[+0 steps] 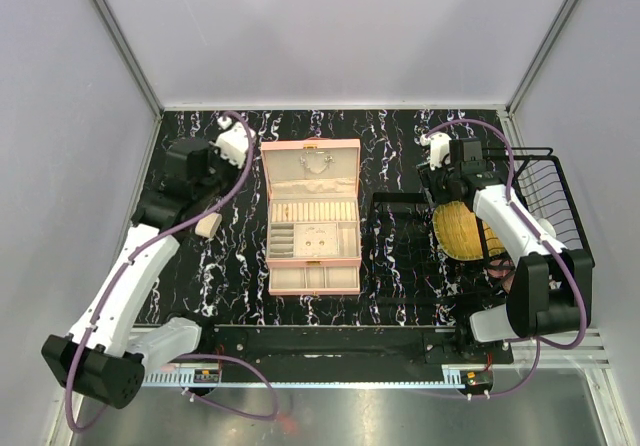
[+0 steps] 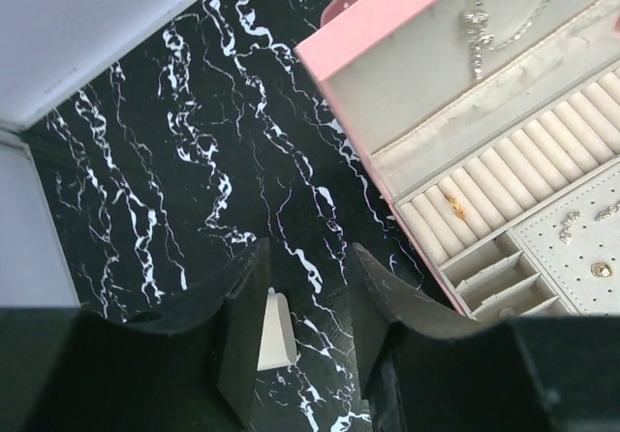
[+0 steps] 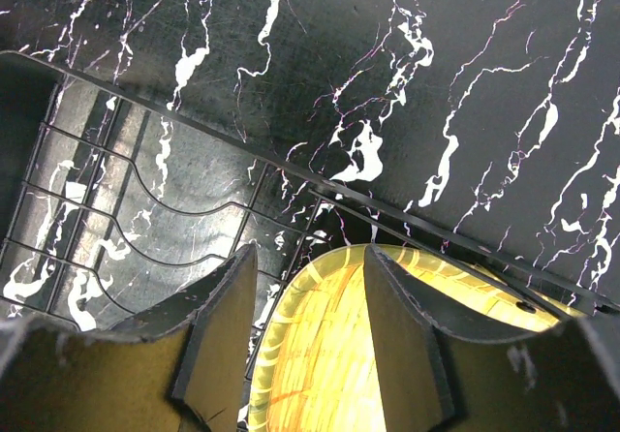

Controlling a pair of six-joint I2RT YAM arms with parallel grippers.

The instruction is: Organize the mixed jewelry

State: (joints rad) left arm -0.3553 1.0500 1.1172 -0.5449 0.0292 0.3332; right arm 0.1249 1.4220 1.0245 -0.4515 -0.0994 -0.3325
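The pink case (image 1: 311, 216) lies open mid-table with its cream lining showing. Of the mixed jewelry, a thin chain (image 2: 494, 15) hangs in the lid, a gold ring (image 2: 455, 206) sits in the ring rolls, and tiny studs (image 2: 572, 224) sit on the dotted pad. My left gripper (image 1: 205, 181) hovers left of the case, open (image 2: 308, 296). A small cream wedge (image 2: 274, 330) lies on the table below, close to the left finger. My right gripper (image 1: 450, 171) stands open (image 3: 310, 296) over the yellow plate (image 3: 329, 374), holding nothing.
A black wire dish rack (image 1: 540, 181) stands at the right with the yellow plate (image 1: 462, 231) in it. The cream wedge (image 1: 208, 224) lies on the black marbled tabletop (image 1: 240, 256) left of the case. Grey walls enclose the table's left, back and right.
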